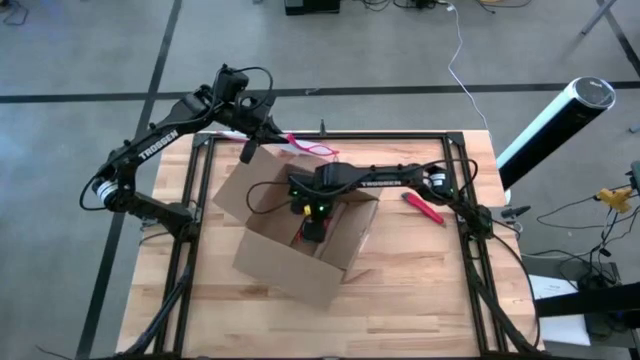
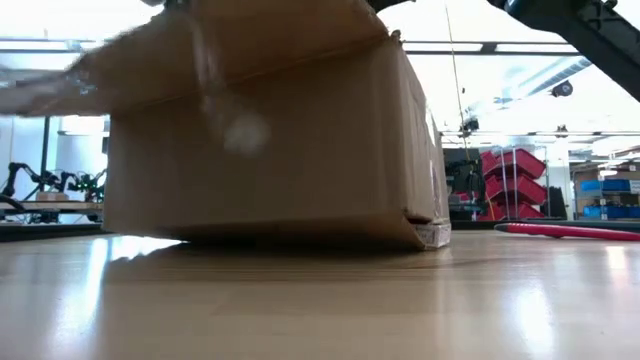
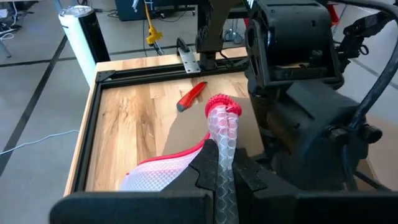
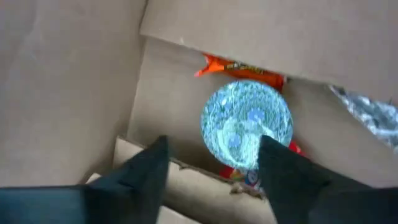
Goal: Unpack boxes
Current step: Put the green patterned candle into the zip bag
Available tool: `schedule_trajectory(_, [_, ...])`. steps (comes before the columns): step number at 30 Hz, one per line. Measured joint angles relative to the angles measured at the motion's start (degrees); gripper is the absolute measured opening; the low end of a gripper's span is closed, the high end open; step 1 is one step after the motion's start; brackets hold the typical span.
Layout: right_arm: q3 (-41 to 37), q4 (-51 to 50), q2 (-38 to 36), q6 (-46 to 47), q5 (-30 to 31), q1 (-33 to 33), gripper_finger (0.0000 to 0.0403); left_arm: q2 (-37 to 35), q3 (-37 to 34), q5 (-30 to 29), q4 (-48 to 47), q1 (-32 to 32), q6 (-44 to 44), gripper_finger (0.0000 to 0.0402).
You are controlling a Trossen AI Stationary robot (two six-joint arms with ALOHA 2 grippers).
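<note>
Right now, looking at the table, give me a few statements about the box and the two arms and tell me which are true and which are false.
1. The cardboard box stands open. True.
2. The right gripper reaches into the box, fingers apart above a round blue-patterned item. True.
3. The left gripper is empty. False: it is shut on a pink-edged pouch.
4. A red tool lies inside the box. False: it lies on the table, outside the box.
5. The left gripper is inside the box. False: it is beyond the box's far edge.
</note>
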Motion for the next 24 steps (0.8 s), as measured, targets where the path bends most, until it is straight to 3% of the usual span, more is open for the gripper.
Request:
schedule_trajectory(6, [-0.7, 2.0, 0.2, -1.8, 5.3, 1.7, 0.0317, 0.0, 0.0, 0.0, 0.0, 0.0, 0.1, 0.0])
schedule_trajectory(12, [-1.6, 2.5, 0.3, -0.9, 14.9, 1.9, 0.0338, 0.4, 0.0, 0.0, 0.0, 0.0, 0.0, 0.0])
schedule_trajectory(24, [-4.4, 3.8, 0.3, 0.6, 12.0, 2.1, 0.0339, 0.5, 0.0, 0.0, 0.0, 0.0, -0.6, 0.0])
